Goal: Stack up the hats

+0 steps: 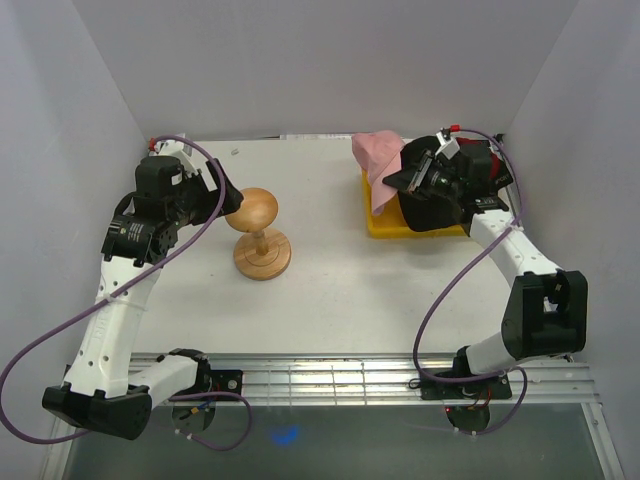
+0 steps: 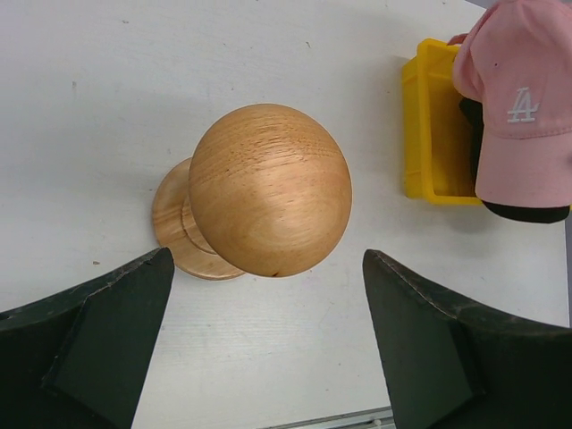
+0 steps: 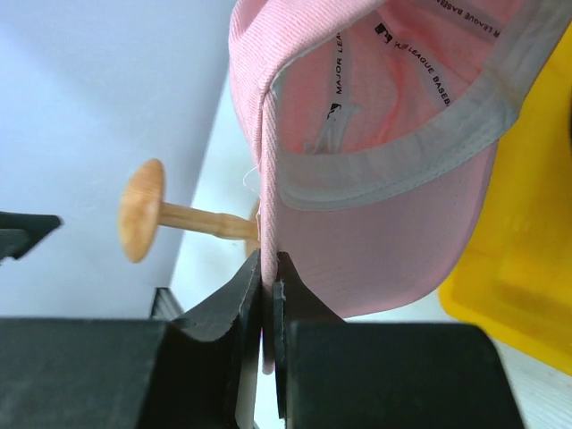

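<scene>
My right gripper (image 3: pixel 267 268) is shut on the edge of the pink cap (image 3: pixel 375 170) and holds it up above the yellow tray (image 3: pixel 527 304). In the top view the pink cap (image 1: pixel 378 160) hangs at the tray's left end, with the right gripper (image 1: pixel 402 178) beside it. A dark cap (image 1: pixel 428 210) lies in the tray under the gripper. In the left wrist view the pink cap (image 2: pixel 523 98) shows a white LA logo, with a dark cap (image 2: pixel 527 213) below it. My left gripper (image 2: pixel 268 357) is open and empty, just short of the wooden stand (image 2: pixel 268 188).
The round-topped wooden stand (image 1: pixel 258 225) stands left of the table's middle. The yellow tray (image 1: pixel 382 226) sits at the back right. White walls close in the back and both sides. A metal rail (image 1: pixel 330 380) runs along the near edge.
</scene>
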Controlling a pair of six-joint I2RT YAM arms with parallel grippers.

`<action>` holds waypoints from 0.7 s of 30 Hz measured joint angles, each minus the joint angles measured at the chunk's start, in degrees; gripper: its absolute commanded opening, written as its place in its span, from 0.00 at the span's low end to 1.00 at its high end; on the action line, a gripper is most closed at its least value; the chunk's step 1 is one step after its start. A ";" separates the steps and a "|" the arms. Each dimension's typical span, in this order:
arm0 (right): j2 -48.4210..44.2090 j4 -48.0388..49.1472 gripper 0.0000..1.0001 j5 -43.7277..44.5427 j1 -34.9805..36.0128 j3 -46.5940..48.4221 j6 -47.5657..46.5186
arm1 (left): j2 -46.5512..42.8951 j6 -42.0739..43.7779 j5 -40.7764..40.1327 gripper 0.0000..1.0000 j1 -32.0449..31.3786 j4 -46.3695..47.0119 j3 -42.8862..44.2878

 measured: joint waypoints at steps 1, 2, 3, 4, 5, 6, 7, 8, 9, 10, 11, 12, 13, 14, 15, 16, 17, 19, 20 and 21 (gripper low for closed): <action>0.00 1.25 0.08 -0.63 -0.02 0.00 1.22 | 0.00 0.11 -0.33 0.98 0.00 -0.04 0.00; 0.00 2.93 0.08 -1.42 -0.07 0.00 2.60 | 0.00 0.15 -0.66 0.98 0.00 -0.11 0.00; 0.00 4.72 0.08 -2.21 -0.07 0.02 3.96 | 0.00 0.26 -0.92 0.98 0.00 -0.17 0.00; 0.02 6.49 0.08 -2.93 -0.07 0.04 5.31 | 0.00 0.31 -1.18 0.98 0.00 -0.22 0.00; 0.11 8.48 0.08 -3.74 -0.07 0.04 7.10 | 0.00 0.31 -1.44 0.98 0.00 -0.26 0.00; 0.24 10.36 0.08 -4.37 -0.07 0.07 8.63 | 0.00 0.31 -1.64 0.98 0.00 -0.37 0.00; 0.44 12.39 0.08 -4.98 -0.07 0.07 10.32 | 0.00 0.31 -1.88 0.98 0.00 -0.42 0.02; 0.68 14.60 0.08 -5.57 -0.07 0.09 12.33 | 0.00 0.31 -2.12 0.98 0.00 -0.50 0.13; 1.03 16.96 0.08 -6.12 -0.04 0.09 14.56 | 0.04 0.28 -2.36 0.98 0.00 -0.76 0.39; 1.40 19.10 0.08 -6.58 0.04 0.11 16.37 | 0.09 0.24 -2.64 0.98 0.00 -0.90 0.79; 1.75 20.74 0.08 -6.99 0.20 0.17 18.05 | 0.15 0.09 -2.93 0.98 0.00 -1.27 1.49; 2.05 21.66 0.08 -7.26 0.70 0.44 19.32 | 0.37 -0.11 -3.19 0.98 0.00 -1.64 2.56; 2.40 22.12 0.08 -7.26 1.09 0.94 20.37 | 0.68 -0.37 -3.41 0.98 0.00 -1.70 3.89; 2.78 22.29 0.08 -7.21 1.73 1.64 21.11 | 1.14 -0.63 -3.54 0.98 0.00 -1.92 5.55; 3.08 22.47 0.08 -7.02 2.67 2.45 22.08 | 1.68 -0.90 -3.67 0.98 0.00 -2.08 7.45; 3.26 22.93 0.08 -6.84 3.78 3.13 23.02 | 2.43 -1.16 -3.76 0.98 0.00 -2.38 9.66; 3.28 23.56 0.08 -6.69 4.94 3.52 23.80 | 3.26 -1.42 -3.76 0.98 0.00 -2.49 11.91; 3.28 26.14 0.08 -5.86 8.04 3.69 26.34 | 4.72 -1.90 -3.78 0.98 0.00 -2.56 16.00; 3.32 27.39 0.08 -5.31 9.73 3.69 27.63 | 5.33 -2.27 -3.78 0.98 0.00 -2.51 17.77; 3.34 28.65 0.08 -4.87 11.52 3.69 28.87 | 5.81 -2.54 -3.78 0.98 0.00 -2.47 19.26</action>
